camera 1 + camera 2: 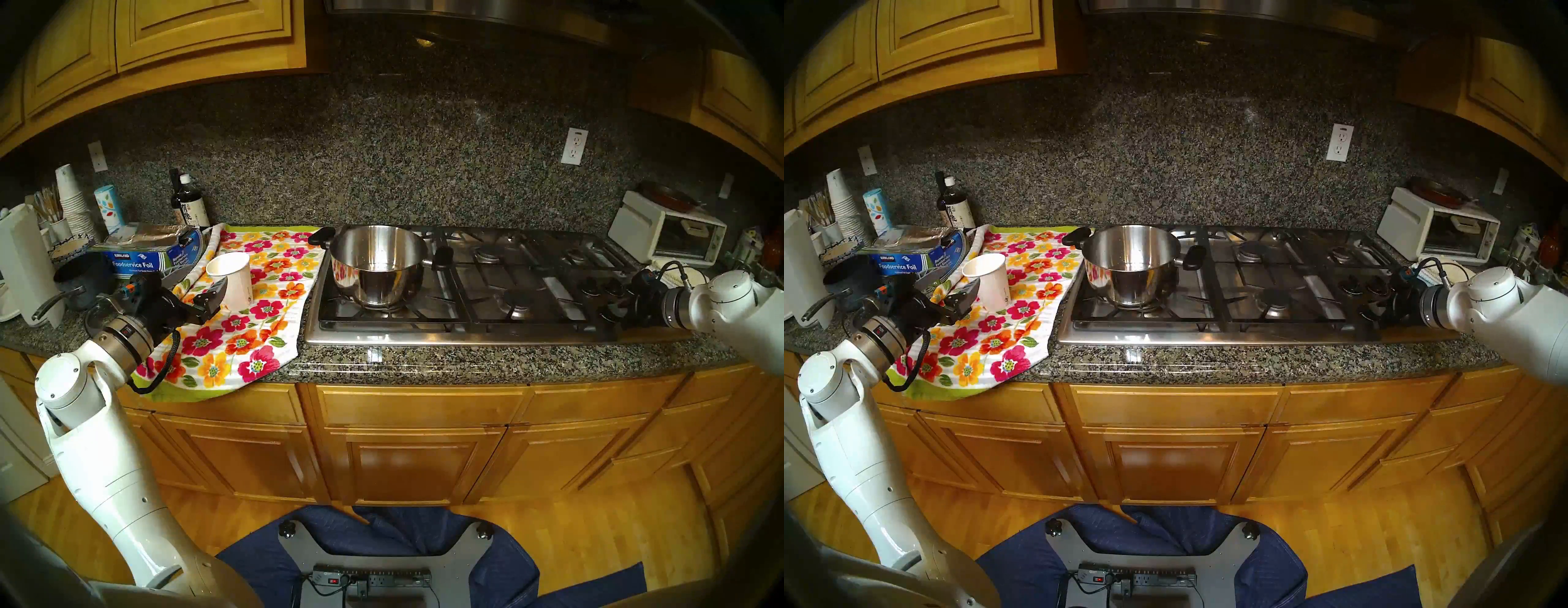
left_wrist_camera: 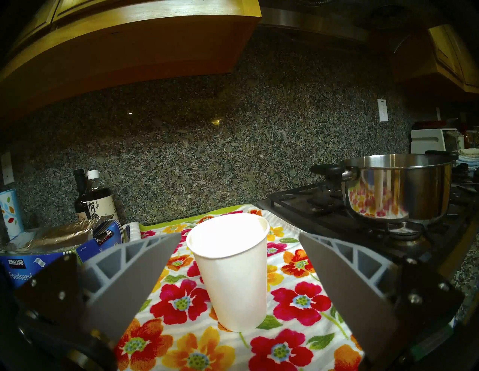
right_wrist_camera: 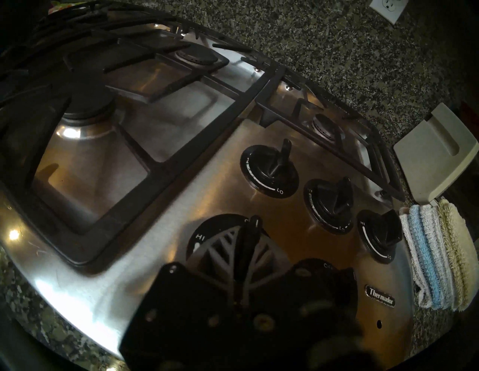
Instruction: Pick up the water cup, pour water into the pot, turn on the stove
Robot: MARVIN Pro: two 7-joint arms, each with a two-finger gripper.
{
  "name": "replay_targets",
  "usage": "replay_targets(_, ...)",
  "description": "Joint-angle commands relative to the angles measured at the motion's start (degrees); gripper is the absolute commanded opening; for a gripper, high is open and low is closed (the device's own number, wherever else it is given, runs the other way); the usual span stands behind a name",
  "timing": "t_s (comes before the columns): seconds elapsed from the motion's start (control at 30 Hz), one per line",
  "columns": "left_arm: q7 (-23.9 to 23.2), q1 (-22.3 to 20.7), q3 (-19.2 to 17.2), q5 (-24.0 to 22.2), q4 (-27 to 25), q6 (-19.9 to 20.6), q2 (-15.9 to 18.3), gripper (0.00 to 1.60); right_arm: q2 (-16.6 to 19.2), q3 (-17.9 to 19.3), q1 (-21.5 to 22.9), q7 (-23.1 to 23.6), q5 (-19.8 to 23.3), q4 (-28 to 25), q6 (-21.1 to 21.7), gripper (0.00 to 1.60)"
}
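Closed on a round black stove knob (image 3: 250,234), the right pincer (image 3: 243,259) sits beside a "Thermador" badge (image 3: 380,296); dials read "HI" and "LO". Wide-open left pincer (image 2: 239,274) flanks the untouched white paper cup (image 2: 230,269) on a floral towel (image 1: 254,322). "Kirkland Foodservice Foil" box (image 1: 146,259) shares the speckled granite surface (image 1: 424,361); the shiny steel pot (image 1: 377,265) occupies the stainless gas stove (image 1: 488,293).

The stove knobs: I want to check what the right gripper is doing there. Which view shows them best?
The right wrist view: the stove knobs fill it, HI and LO marks legible, and the right gripper is shut on the nearest knob. Both head views show only a small dark cluster largely hidden by that gripper. In the left wrist view they are tiny and dark at the right edge.
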Motion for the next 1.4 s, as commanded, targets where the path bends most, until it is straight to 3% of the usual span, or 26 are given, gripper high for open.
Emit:
replay_targets(0.0, -0.05, -1.46, 0.14, -0.89, -1.41, -0.15, 0.29, 1.60, -3.39, -0.02, -0.08, 5.31, -1.91, -2.64, -4.42, 0.00)
replay_targets(0.53, -0.04, -1.46, 0.15, -0.88, -1.40, -0.16, 0.30, 1.60, -3.91, -0.25, 0.17, 11.34, -7.70, -0.47, -9.15, 0.00)
replay_targets(1.37, -0.04, -1.46, 0.15, -0.89, -1.41, -0.16, 0.30, 1.60, -4.46, -0.46, -0.17, 13.87, -13.01, 1.68, -15.48, 0.00)
